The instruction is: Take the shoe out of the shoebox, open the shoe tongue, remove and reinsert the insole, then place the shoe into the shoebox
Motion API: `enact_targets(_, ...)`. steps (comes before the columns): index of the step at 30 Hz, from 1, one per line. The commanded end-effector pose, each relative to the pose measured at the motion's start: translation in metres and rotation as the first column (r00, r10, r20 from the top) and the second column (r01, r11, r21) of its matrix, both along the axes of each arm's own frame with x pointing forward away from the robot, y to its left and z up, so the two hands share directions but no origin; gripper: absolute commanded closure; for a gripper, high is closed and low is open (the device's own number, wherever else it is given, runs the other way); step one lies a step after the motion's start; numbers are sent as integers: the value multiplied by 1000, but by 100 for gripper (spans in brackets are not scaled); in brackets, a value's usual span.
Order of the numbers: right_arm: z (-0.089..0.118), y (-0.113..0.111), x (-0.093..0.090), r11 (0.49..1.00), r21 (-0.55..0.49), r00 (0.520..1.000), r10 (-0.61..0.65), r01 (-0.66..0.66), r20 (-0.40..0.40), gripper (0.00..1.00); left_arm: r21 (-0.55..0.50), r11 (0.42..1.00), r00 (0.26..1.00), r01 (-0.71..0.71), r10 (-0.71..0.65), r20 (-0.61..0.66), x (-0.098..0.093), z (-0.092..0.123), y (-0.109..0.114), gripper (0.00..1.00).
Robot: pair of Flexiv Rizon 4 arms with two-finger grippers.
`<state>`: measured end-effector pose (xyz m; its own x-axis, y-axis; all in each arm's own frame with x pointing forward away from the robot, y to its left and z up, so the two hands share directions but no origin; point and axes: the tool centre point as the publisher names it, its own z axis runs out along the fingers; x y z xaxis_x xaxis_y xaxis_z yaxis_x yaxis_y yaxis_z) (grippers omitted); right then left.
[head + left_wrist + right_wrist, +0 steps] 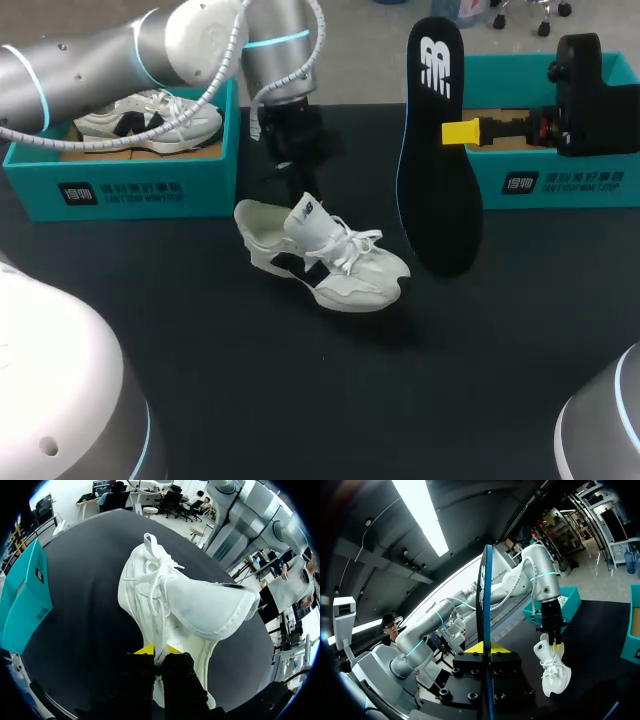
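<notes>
- Black insole [438, 200] stands nearly upright over the worktop [300, 400]. The R jaws are clamped on it edge-on at approx. mid-length, logo end up and broad end down.
- White shoe [330, 262] w/ dark side panels lies just beside the insole's lower end, on the robot's L of it. Its toe points toward the insole and its heel toward the L arm [90, 70].
- L jaws look clenched on the side rim of the shoe's opening (the L wrist view shows a strip of white pinched between the fingers). I can't tell if the sole rests fully on the worktop.
- Key relation: the shoe's long axis runs roughly level, heel to toe, L to R and a bit toward the robot, while the insole's axis is near vertical. My read is the insole must tip over, broad end first, into the mouth behind the raised tongue. The R arm carries it and the L arm steadies the shoe.
- Print: a white logo on the insole's upper end and black labels on the front of the L shoebox [120, 185] and the R shoebox [560, 180]. I'm not reading these off.
- A 2nd shoe [150, 118] sits in the L shoebox.
</notes>
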<state>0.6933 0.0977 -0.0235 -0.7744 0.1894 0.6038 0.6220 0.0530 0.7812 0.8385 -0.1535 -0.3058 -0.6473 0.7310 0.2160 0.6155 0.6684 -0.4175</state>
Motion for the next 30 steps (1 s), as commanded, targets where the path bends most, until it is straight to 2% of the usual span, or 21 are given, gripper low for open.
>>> enact_targets(1,-1,2,2,1000,-1,1000,2,-2,0,100,147,736,745,661,-620,-248,1,6,-5,100)
enact_targets(4,-1,2,2,1000,-1,1000,2,-2,0,100,143,657,670,740,-703,-239,-1,7,-5,100)
enact_targets(7,-1,2,2,1000,-1,1000,2,-2,0,100,162,614,634,773,-736,-237,-1,6,-5,100)
enact_targets(9,-1,2,2,1000,-1,1000,2,-2,0,100,161,635,655,755,-724,-216,-2,7,-6,100)
enact_targets(19,-1,2,2,1000,-1,1000,2,-2,0,100,161,635,655,755,-724,-216,-2,7,-6,100)
enact_targets(20,-1,2,2,1000,-1,1000,2,-2,0,100,166,617,639,769,-740,-210,-3,7,-8,100)
enact_targets(23,-1,2,2,1000,-1,1000,2,-2,0,100,164,616,637,771,-743,-204,-3,6,-11,100)
enact_targets(30,-1,2,2,1000,-1,1000,2,-2,0,100,188,641,668,744,-725,-169,-1,4,-12,100)
